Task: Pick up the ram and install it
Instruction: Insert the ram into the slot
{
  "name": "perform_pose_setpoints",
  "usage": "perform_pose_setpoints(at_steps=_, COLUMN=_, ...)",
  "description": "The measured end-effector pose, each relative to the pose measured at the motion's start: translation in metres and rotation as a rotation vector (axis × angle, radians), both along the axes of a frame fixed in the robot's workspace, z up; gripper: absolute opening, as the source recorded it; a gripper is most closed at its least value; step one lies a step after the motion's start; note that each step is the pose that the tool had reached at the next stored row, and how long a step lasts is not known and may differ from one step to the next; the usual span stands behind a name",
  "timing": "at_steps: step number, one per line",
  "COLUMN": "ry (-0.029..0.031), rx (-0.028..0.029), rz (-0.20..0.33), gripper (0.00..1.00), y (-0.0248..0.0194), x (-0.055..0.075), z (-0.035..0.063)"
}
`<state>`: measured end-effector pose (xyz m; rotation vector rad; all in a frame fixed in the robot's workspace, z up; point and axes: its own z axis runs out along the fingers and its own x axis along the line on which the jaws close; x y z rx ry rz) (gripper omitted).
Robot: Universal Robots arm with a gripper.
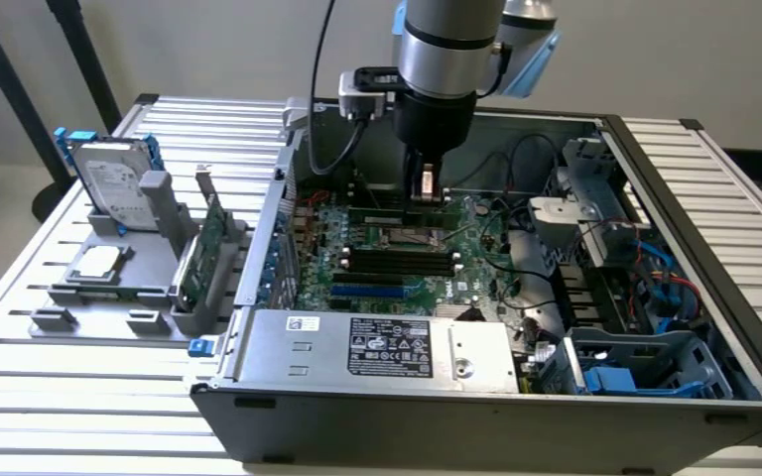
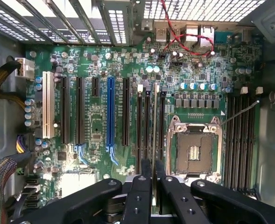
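My gripper (image 1: 424,198) hangs inside the open computer case (image 1: 487,421), low over the motherboard (image 1: 381,263). It is shut on the ram (image 2: 154,119), a thin stick that I see edge-on running out from between the two black fingers (image 2: 142,186). In the wrist view the ram lines up with the black memory slots (image 2: 147,126) beside the empty processor socket (image 2: 193,151). Whether its lower edge touches a slot I cannot tell. In the exterior view the ram (image 1: 425,184) is a long, low stick running sideways under the wrist.
A grey holder (image 1: 103,297) at the exterior view's left carries a hard drive (image 1: 110,174), a silver processor chip (image 1: 96,263) and a green expansion card (image 1: 202,258). The power supply (image 1: 381,347) lies at the case front. Cable bundles (image 2: 2,84) and drive cages (image 1: 619,218) crowd the sides.
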<state>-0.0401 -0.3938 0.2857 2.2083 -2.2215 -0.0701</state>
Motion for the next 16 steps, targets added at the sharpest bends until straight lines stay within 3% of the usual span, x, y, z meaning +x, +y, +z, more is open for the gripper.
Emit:
perform_pose_setpoints(at_steps=10, ry=-0.0005, rx=-0.0037, rz=0.000, gripper=0.14, y=-0.0004, x=0.000, z=-0.0181)
perform_pose_setpoints(at_steps=16, ry=-0.0005, rx=-0.0131, rz=0.000, gripper=0.14, y=-0.0004, x=0.001, z=-0.0276)
